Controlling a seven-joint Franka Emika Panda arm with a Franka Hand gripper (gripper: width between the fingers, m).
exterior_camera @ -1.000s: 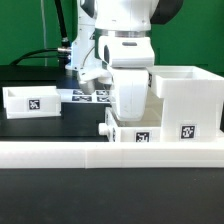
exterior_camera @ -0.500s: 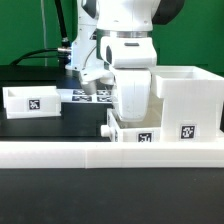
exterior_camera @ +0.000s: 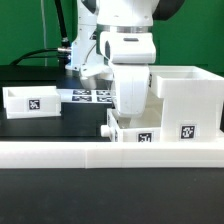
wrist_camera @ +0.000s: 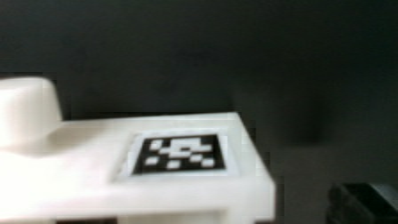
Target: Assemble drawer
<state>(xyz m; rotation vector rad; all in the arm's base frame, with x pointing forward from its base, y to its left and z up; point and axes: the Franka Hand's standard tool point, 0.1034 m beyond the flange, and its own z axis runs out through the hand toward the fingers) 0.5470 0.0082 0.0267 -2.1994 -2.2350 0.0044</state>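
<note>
My gripper (exterior_camera: 127, 120) is lowered onto a small white tray (exterior_camera: 135, 133) with a square tag, which stands on the black table right beside the large white hollow housing (exterior_camera: 186, 100) at the exterior view's right. The fingertips are hidden at the tray and are wide open. In the wrist view the tray (wrist_camera: 160, 165) with its tag fills the lower left, and one dark finger (wrist_camera: 374, 203) shows at the edge. A second tagged tray (exterior_camera: 31, 100) rests apart at the exterior view's left.
The long low white border wall (exterior_camera: 100, 156) runs along the front, touching the tray and the housing. The marker board (exterior_camera: 92, 96) lies behind the arm. Black cables hang at the back left.
The gripper has risen slightly. The other tray and the housing have not moved.
</note>
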